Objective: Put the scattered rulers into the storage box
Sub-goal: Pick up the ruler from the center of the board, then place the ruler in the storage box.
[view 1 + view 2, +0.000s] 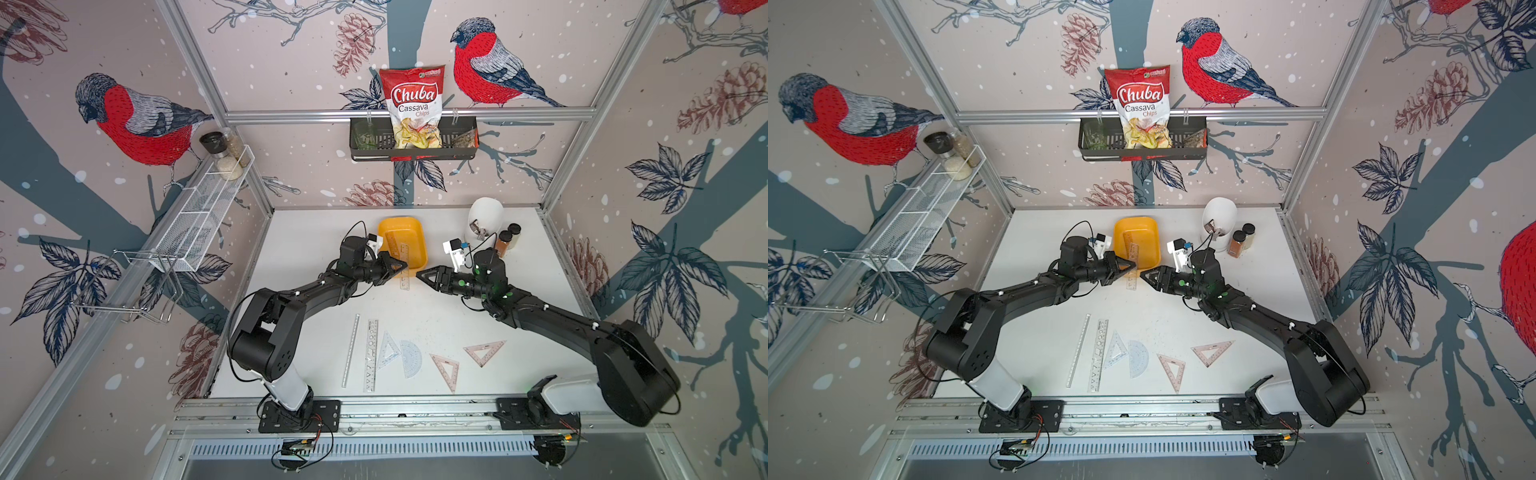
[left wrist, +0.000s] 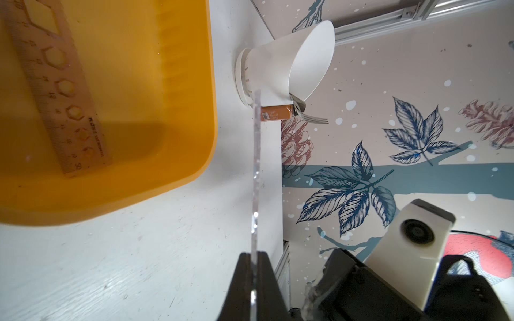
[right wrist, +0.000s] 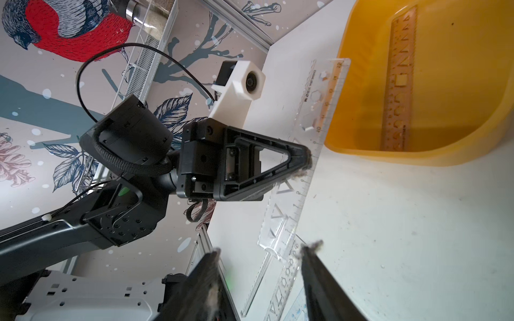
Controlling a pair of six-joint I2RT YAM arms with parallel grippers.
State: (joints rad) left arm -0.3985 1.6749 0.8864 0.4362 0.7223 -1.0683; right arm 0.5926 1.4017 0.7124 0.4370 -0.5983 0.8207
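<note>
Setting: we see a white bench [image 1: 415, 307] inside walls papered with red-breasted birds and pine cones.
Storage box: the yellow storage box [image 1: 415, 245] sits toward the back of the bench, near the middle.
In the box: one pinkish stencil ruler [image 2: 55, 91] lies flat on its floor.
Left hand: the left hand [image 3: 304, 159] is clamped on a clear stencil ruler [image 3: 317, 133]. We see it held up flat, just beside the box's near corner, with its far end reaching over the rim.
Right hand: the right hand [image 1: 419, 275] has its jaws apart at the near end of that ruler. We cannot tell whether a pad touches it.
Front of bench: six more pieces lie flat in a loose row: a straight ruler [image 1: 351, 351], a second stencil ruler [image 1: 371, 355], a pale blue triangle [image 1: 388, 351], a protractor [image 1: 411, 359] and two pinkish triangles [image 1: 446, 370] [image 1: 484, 351].
Back right: we note a white pot [image 1: 484, 220] with two spice jars [image 1: 505, 243] beside it.
</note>
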